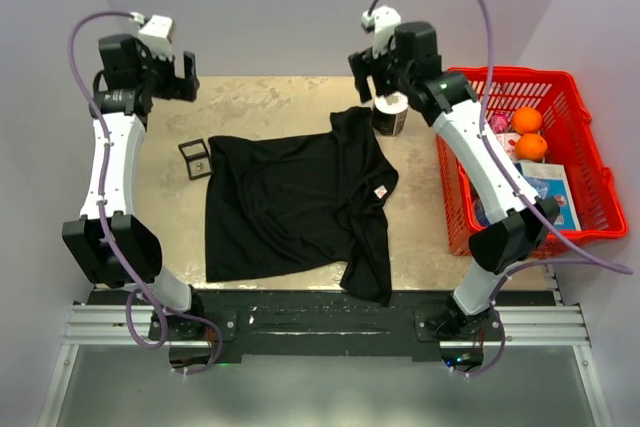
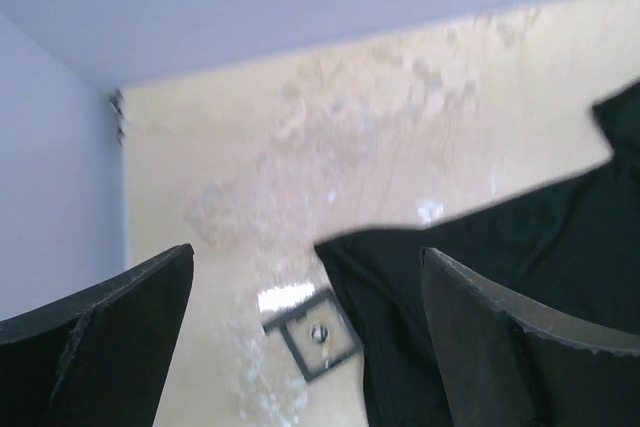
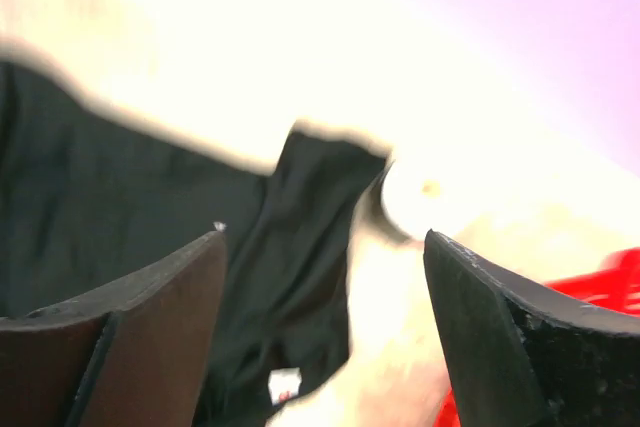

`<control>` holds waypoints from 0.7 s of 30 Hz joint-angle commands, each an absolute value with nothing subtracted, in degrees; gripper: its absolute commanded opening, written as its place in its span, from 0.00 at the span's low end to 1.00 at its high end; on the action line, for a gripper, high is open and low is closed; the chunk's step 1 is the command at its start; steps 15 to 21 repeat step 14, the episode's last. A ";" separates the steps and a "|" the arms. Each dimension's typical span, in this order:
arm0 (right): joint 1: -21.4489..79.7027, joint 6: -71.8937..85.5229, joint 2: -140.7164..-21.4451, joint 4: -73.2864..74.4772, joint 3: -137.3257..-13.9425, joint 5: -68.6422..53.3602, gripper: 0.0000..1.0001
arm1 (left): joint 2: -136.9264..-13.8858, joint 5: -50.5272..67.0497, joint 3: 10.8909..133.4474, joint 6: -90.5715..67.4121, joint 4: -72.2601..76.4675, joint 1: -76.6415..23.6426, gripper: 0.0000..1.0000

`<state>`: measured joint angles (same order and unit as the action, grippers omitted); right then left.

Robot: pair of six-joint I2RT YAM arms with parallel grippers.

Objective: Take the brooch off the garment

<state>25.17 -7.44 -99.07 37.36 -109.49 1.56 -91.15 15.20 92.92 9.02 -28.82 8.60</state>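
The garment (image 1: 290,202), a black T-shirt, lies spread on the table with its white-and-red label (image 1: 380,192) facing up; it also shows in the left wrist view (image 2: 500,267) and the right wrist view (image 3: 120,197). A black square frame (image 1: 195,158) lies just left of the shirt. Inside it is a tiny pale metallic piece (image 2: 320,333) with a golden pin, which looks like the brooch, off the cloth. My left gripper (image 1: 185,77) (image 2: 307,252) is open and empty, high over the back left. My right gripper (image 1: 375,82) (image 3: 322,235) is open and empty, above the shirt's back sleeve.
A cup with a white rim (image 1: 392,115) stands by the shirt's back right sleeve, under the right gripper. A red basket (image 1: 510,74) at the right holds two oranges (image 1: 527,120), a booklet and other items. Walls close in the table at the back and left.
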 commanded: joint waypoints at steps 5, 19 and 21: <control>25.23 -8.07 -97.48 33.85 -128.40 11.25 0.91 | -90.35 12.32 111.43 0.44 -27.51 8.96 0.99; 25.31 -13.44 -91.32 27.61 -126.74 13.62 0.99 | -89.83 6.42 117.07 0.88 -24.70 9.05 0.99; 25.31 -13.44 -91.32 27.61 -126.74 13.62 0.99 | -89.83 6.42 117.07 0.88 -24.70 9.05 0.99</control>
